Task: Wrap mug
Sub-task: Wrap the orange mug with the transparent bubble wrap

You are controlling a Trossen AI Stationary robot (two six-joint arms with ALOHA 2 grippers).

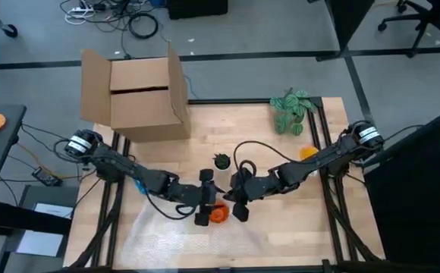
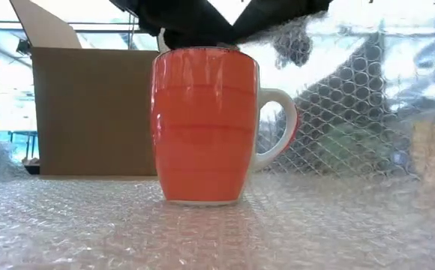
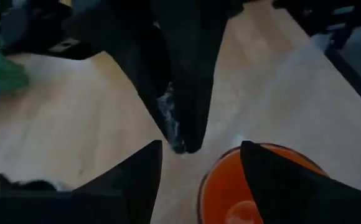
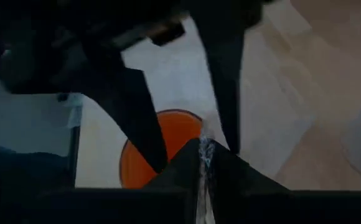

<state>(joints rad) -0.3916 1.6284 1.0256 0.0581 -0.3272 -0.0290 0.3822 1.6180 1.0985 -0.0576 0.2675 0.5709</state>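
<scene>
Pinching wrap (image 4: 203, 163) beside the upright mug (image 1: 218, 214), right tool (image 1: 237, 203) pressed together; left tool (image 1: 205, 203) spread over the mug.

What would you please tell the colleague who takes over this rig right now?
Right gripper: shut on the clear bubble wrap sheet, holding an edge lifted beside the mug.
Left gripper: open, hovering over the orange ceramic mug.
The mug stands upright on the sheet, uncovered; the brown cardboard box waits open at the table's far left.
Done: mug placed, edge raised. Left: fold the sheet over and wrap.
</scene>
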